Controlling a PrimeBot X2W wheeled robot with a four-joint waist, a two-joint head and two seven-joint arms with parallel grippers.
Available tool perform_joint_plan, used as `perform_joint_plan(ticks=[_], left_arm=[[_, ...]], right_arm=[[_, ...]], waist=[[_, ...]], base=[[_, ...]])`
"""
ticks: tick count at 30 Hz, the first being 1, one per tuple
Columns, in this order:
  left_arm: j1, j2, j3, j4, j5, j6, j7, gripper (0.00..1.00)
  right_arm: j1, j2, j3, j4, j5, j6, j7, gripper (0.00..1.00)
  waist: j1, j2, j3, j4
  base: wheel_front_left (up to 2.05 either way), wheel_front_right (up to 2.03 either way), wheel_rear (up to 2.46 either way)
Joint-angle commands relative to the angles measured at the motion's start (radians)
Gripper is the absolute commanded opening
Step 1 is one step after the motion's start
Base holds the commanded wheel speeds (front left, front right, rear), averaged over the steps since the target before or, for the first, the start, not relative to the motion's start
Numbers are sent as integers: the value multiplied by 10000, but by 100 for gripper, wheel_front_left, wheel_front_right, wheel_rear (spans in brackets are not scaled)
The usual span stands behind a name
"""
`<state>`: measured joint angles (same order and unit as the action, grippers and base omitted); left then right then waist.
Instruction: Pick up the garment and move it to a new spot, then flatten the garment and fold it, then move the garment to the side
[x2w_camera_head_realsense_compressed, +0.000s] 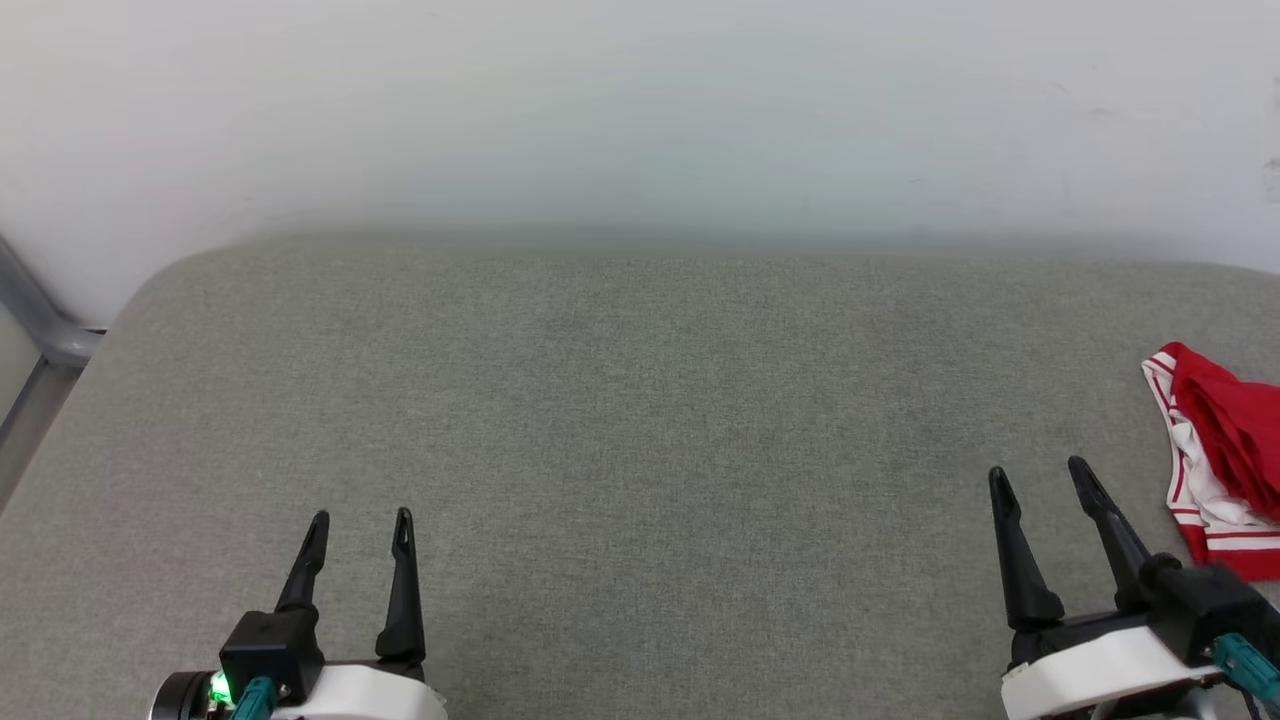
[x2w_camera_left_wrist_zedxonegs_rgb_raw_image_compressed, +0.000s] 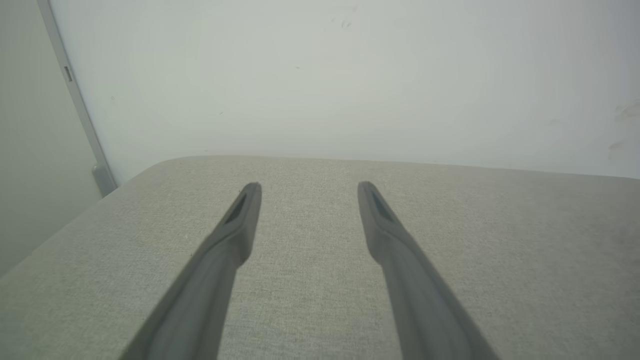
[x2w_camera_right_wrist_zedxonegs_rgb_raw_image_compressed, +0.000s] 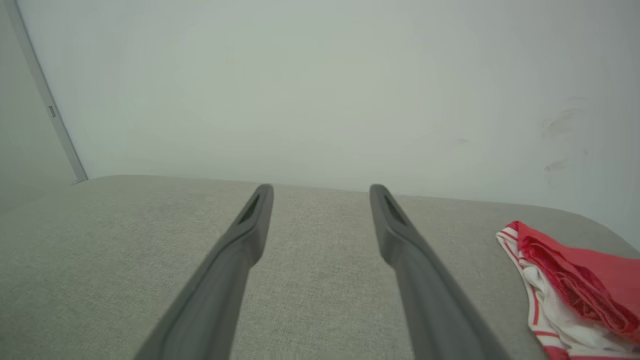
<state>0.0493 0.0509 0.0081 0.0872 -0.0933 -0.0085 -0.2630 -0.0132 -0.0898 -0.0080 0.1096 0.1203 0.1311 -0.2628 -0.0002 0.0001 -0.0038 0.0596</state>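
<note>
The garment (x2w_camera_head_realsense_compressed: 1225, 460) is a bunched red jersey with white fabric and red-and-white striped trim, lying at the far right edge of the grey cushioned surface (x2w_camera_head_realsense_compressed: 640, 400); part of it runs out of the head view. In the right wrist view the garment (x2w_camera_right_wrist_zedxonegs_rgb_raw_image_compressed: 575, 290) lies at the lower right, beside the fingers. My right gripper (x2w_camera_head_realsense_compressed: 1040, 478) stands open just left of the garment, not touching it. My left gripper (x2w_camera_head_realsense_compressed: 361, 522) is open at the lower left, with nothing between its fingers. Its two fingers spread over bare fabric, left gripper (x2w_camera_left_wrist_zedxonegs_rgb_raw_image_compressed: 306, 189); right gripper (x2w_camera_right_wrist_zedxonegs_rgb_raw_image_compressed: 320, 191) likewise.
A pale wall (x2w_camera_head_realsense_compressed: 640, 110) rises right behind the cushioned surface. A grey metal frame (x2w_camera_head_realsense_compressed: 40, 330) stands at the far left, off the surface's rounded corner. The surface's wide middle is bare grey fabric.
</note>
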Motion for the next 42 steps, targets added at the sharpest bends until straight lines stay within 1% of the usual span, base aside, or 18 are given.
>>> perform_joint_plan(ticks=[1,12,25,26,32,42], left_arm=[[118,-10,-8,24,-55,-12,-22,100],[319,-11,-64,263,-110,-227,-22,100],[262,-11,-46,341,-93,-414,-22,100],[254,0,-46,338,-93,-374,0,0],[396,-17,-16,865,-264,-378,126,0],[99,-15,143,970,-2306,-495,634,0]], right_arm=[[262,79,-77,-149,-61,-9,-19,100],[1250,359,-703,-770,-195,-9,-17,100],[1410,417,-830,-750,-31,-9,-18,100],[1348,372,-817,-747,-38,0,-4,0],[1412,376,-795,-242,141,2,52,0],[1073,379,-836,-32,2163,1,561,0]], waist=[[2,-1,-82,-41],[2,-1,-306,-36],[2,-1,-315,-21],[2,-1,-316,-20],[2,-1,-313,-25],[2,-1,-283,-71]], base=[[0,0,0],[0,0,0],[0,0,0],[0,0,0],[0,0,0],[0,0,0]])
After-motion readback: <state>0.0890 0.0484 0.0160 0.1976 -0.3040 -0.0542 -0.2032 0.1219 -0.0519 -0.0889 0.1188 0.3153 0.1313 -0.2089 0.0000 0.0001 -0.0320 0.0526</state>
